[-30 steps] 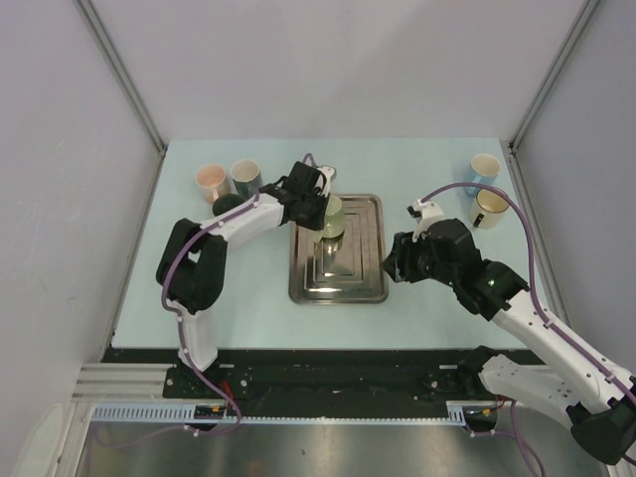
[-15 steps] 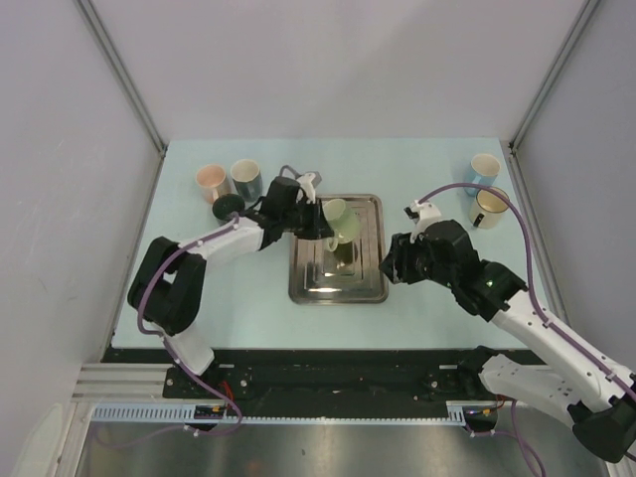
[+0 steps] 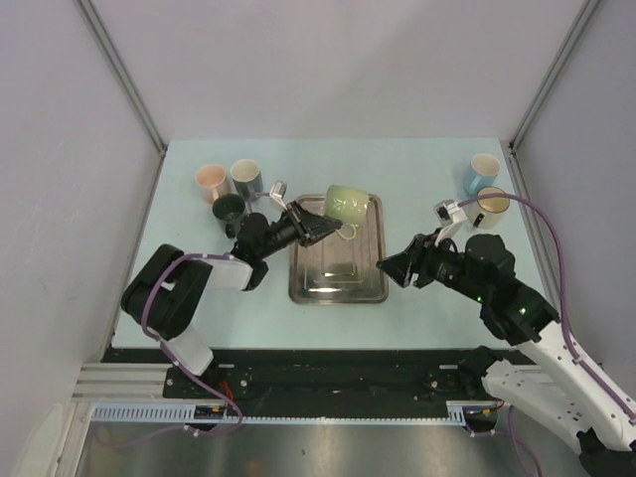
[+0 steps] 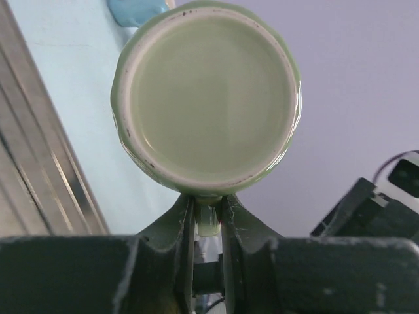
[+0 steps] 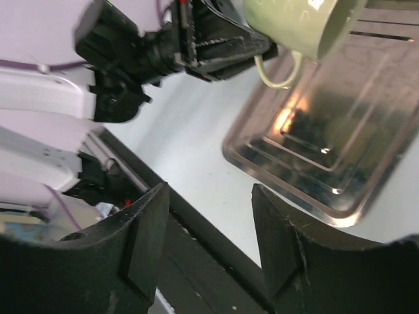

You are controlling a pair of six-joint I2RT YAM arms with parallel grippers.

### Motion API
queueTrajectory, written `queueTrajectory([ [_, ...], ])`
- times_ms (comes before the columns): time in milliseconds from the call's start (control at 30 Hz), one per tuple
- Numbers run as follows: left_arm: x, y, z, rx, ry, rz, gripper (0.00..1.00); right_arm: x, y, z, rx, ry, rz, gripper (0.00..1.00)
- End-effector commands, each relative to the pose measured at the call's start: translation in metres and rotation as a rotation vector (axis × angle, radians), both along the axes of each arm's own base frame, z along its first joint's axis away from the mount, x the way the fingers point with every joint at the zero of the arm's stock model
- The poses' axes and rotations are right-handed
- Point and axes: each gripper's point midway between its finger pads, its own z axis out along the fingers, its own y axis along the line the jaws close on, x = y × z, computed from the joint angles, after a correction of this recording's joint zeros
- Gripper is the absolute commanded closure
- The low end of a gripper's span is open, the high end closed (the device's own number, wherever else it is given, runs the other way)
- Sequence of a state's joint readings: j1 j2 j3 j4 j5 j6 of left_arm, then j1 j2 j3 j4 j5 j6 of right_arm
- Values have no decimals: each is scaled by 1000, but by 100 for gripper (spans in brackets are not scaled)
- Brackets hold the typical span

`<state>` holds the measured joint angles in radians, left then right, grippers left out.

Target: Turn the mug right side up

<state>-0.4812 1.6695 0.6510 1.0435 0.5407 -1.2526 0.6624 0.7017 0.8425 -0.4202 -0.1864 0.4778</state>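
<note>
1. Now the left gripper (image 3: 331,228) pinches the green mug (image 3: 348,202) by its handle, fingers clamped tight on it.
2. Mug hangs in the air over the far end of the metal tray (image 3: 338,295), tilted, base facing the left wrist camera.
3. Right gripper (image 3: 390,266) hovers just beside the tray's right edge, jaws spread wide, holding nothing.

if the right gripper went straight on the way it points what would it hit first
Probably the metal tray: the right gripper points left and down at its right rim. The green mug looks higher, above that line, though depth is unclear.
</note>
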Motion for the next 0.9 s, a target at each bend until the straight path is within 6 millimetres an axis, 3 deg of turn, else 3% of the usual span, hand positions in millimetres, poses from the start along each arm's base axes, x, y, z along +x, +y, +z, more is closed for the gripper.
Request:
queueTrajectory([
  [0,-51,9,131,-371,-364,-65,100,-10,16,27,206,8,97,40],
  [333,-90,6,169,-428,-438,-115,100,-8,38,40,329,97,206,25],
  [700,-110,7,189,-430,-488,-128,100,0,44,40,330,70,172,27],
  [867,-119,2,195,-418,-508,-139,100,7,48,52,358,15,156,28],
])
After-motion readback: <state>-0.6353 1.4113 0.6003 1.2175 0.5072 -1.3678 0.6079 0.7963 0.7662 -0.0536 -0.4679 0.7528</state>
